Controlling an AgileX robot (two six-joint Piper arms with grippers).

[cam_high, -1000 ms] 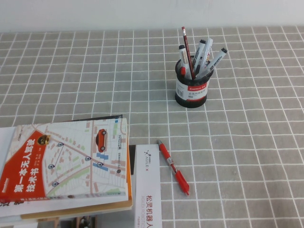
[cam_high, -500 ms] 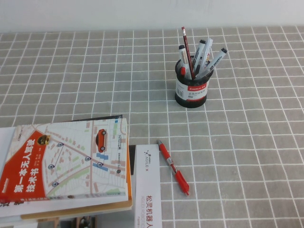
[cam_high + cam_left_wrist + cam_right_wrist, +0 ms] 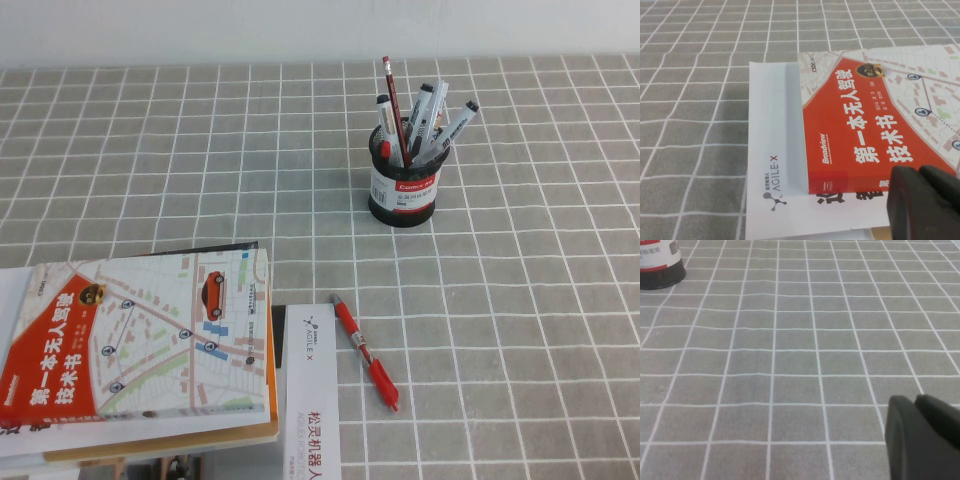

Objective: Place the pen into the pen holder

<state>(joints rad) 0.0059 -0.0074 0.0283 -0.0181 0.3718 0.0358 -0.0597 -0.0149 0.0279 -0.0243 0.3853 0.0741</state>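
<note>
Pen: a slim grey pen [image 3: 434, 104] seems to stand already in the pen holder [image 3: 404, 190] among the white markers [image 3: 459, 119], leaning toward the right. It is hard to tell it surely from the markers. No grey pen lies on the table [image 3: 200, 180].
Long axis of the pen: nearly upright, tip end down in the cup.
Pen holder: upright on the far right part of the table, well apart from both arms.
Right gripper [image 3: 915, 399]: fingers pressed together, holding nothing, low over bare checked cloth. The holder's base shows only at the far corner of its wrist view [image 3: 657, 262].
Left gripper [image 3: 919, 171]: fingers look pressed together too, holding nothing, above the red book [image 3: 865, 110] that lies on a white booklet [image 3: 772, 150].
Nearer arm: the right one, because the holder is on its side.
Red pen [image 3: 365, 352]: lies flat, slanted, near the booklet; it is not the task's pen.
Judgement: the task looks finished, and no reach seems to be needed.
</note>
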